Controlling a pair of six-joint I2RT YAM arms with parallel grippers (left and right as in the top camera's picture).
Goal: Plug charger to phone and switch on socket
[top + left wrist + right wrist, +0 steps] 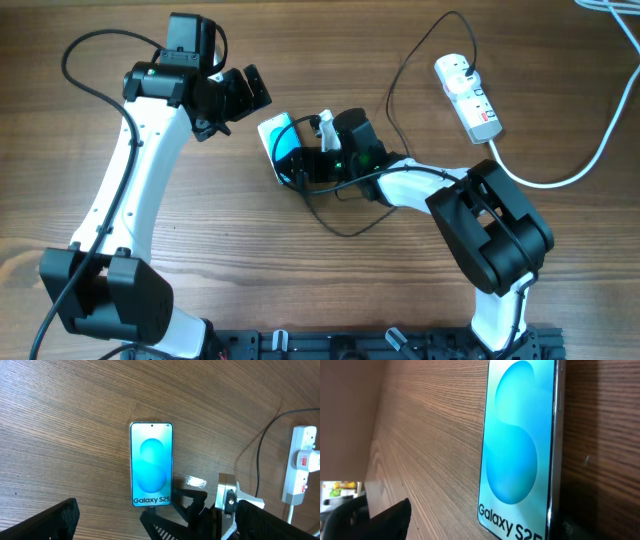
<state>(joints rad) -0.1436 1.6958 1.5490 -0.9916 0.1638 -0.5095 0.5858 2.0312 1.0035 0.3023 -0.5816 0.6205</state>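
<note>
Counter [300, 290] under the right claw [298, 165]: wood, clear grain, matt w/ a faint sheen. Phone [151, 465] right at the claw tips: screen glossy, smooth, glass look; side edge shiny, metallic. Claw fingers [385, 520] black, matt, prob. plastic. Charger [420, 50] cable running back behind the claw: thin, black, dull, rubbery. Socket [467, 97] well beyond it: white plastic, smooth, slight gloss.

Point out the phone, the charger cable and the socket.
phone [151, 465]: left wrist view, screen centre.
charger cable [258, 460]: left wrist view, black mid-run.
socket [468, 98]: overhead view, strip body.
</note>
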